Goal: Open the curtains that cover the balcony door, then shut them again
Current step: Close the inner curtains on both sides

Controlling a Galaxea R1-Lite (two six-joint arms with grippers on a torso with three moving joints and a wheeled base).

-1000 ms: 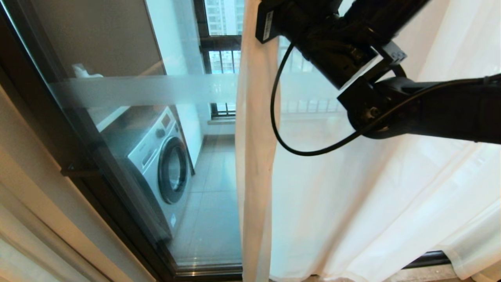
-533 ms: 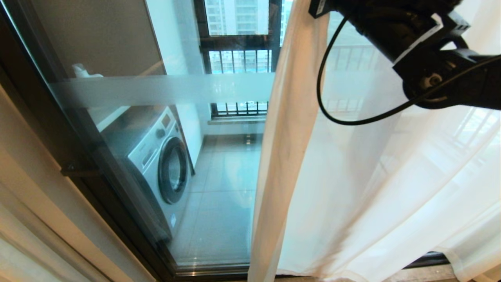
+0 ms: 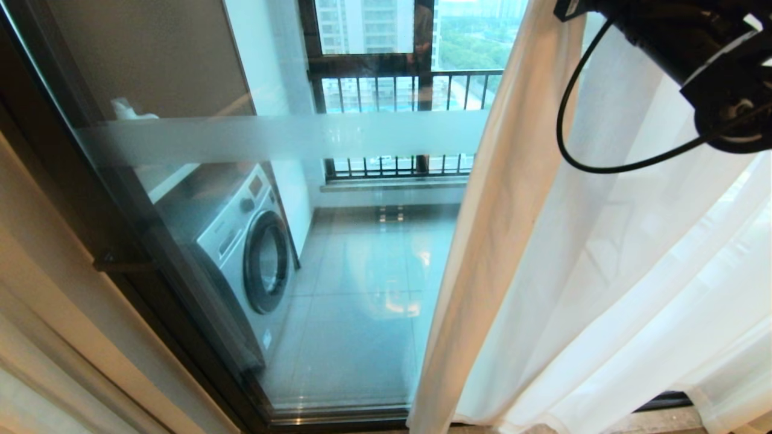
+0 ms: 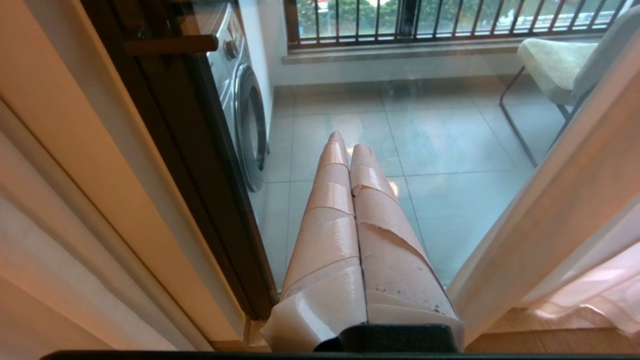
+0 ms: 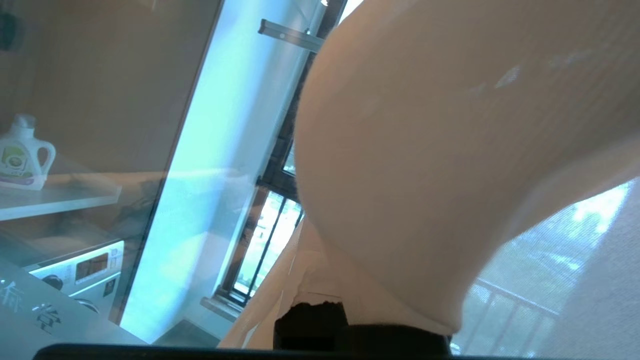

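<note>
The sheer white curtains (image 3: pixel 603 271) hang bunched at the right, their hemmed edge (image 3: pixel 482 241) slanting down the middle. The balcony door (image 3: pixel 271 135), glass with a frosted band in a dark frame (image 3: pixel 120 241), stands uncovered to the left of that edge. My right arm (image 3: pixel 718 72) reaches in at the top right, against the curtain. In the right wrist view the curtain fabric (image 5: pixel 425 150) bulges over the gripper and hides its fingers. My left gripper (image 4: pixel 347 142) is shut and empty, its taped fingers pressed together, pointing low at the glass.
Behind the glass stand a washing machine (image 3: pixel 247 247), a black-barred railing window (image 3: pixel 392 90) and a chair (image 4: pixel 555 65). A detergent bottle (image 5: pixel 22 152) sits on a shelf. A beige drape (image 3: pixel 36 337) hangs at the left, beside the door frame.
My right arm has swept to the right and upward, and the curtain edge has gone right with it, uncovering more of the glass door. The left gripper has not moved.
</note>
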